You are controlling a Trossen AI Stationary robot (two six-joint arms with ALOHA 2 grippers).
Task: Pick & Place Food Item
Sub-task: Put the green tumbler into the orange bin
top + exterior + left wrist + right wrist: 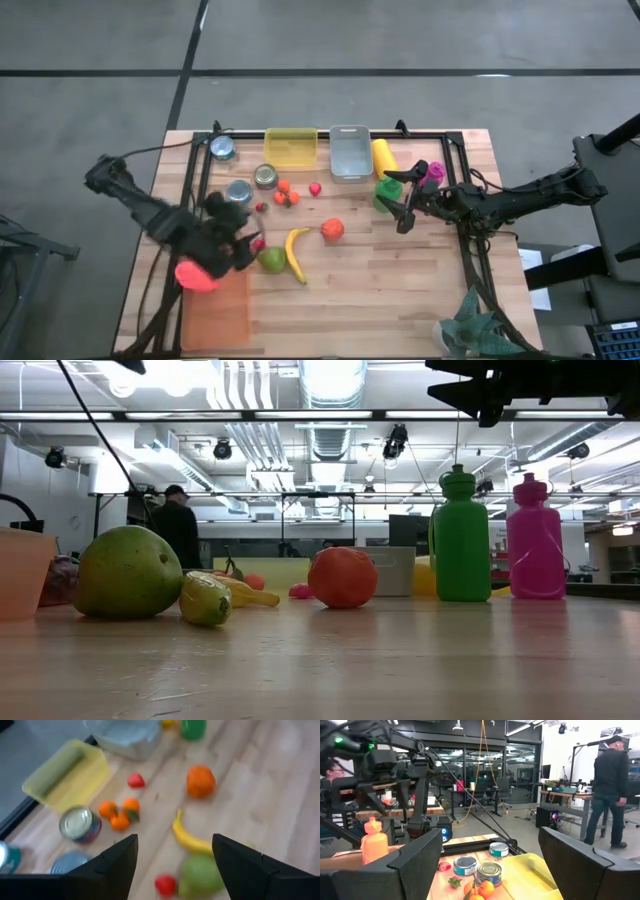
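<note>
Fruit is lying nearest in the low view: a green pear (128,572) at left, a banana (232,594) beside it, an orange (342,577) at centre. Farther back, a green bottle (461,540) and a pink bottle (535,542) are standing upright at right. In the high view, the left gripper (240,240) is hovering with jaws released at centre-left over the wooden counter (400,290), just beside the pear. The right gripper (400,213) is waiting, jaws spread and grasping nothing, at right of centre near the bottles.
</note>
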